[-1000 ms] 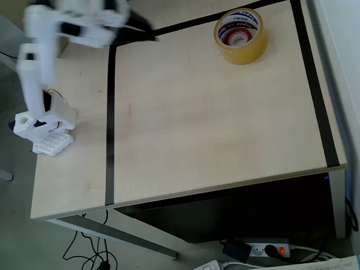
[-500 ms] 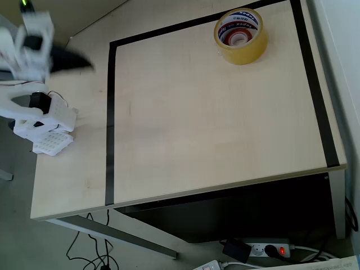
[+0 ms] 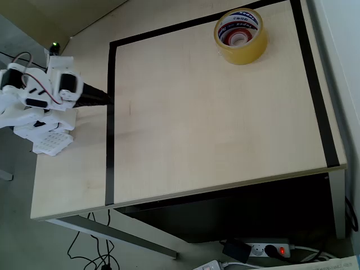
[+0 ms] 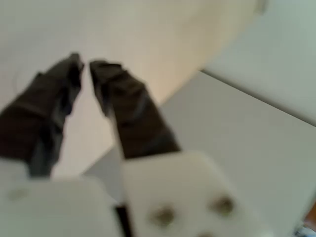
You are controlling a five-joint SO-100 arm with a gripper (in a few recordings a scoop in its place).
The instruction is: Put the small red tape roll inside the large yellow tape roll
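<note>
Gripper (image 3: pixel 107 100): is sitting at the table's (image 3: pixel 214 135) left side, black fingers (image 4: pixel 121 106) almost closed, holding nothing.
Small red tape roll (image 3: pixel 239 37): is lying inside the large yellow tape roll (image 3: pixel 241 36), far right, well apart from the gripper.

My arm folded low at left in overhead view, gripper (image 3: pixel 107 99) pointing right; black fingers (image 4: pixel 123 106) nearly closed, empty.

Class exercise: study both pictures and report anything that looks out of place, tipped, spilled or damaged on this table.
Nothing stands out. The small red tape roll sits inside the large yellow tape roll, which lies flat near the table's far edge. The gripper is far off at the left, empty.
</note>
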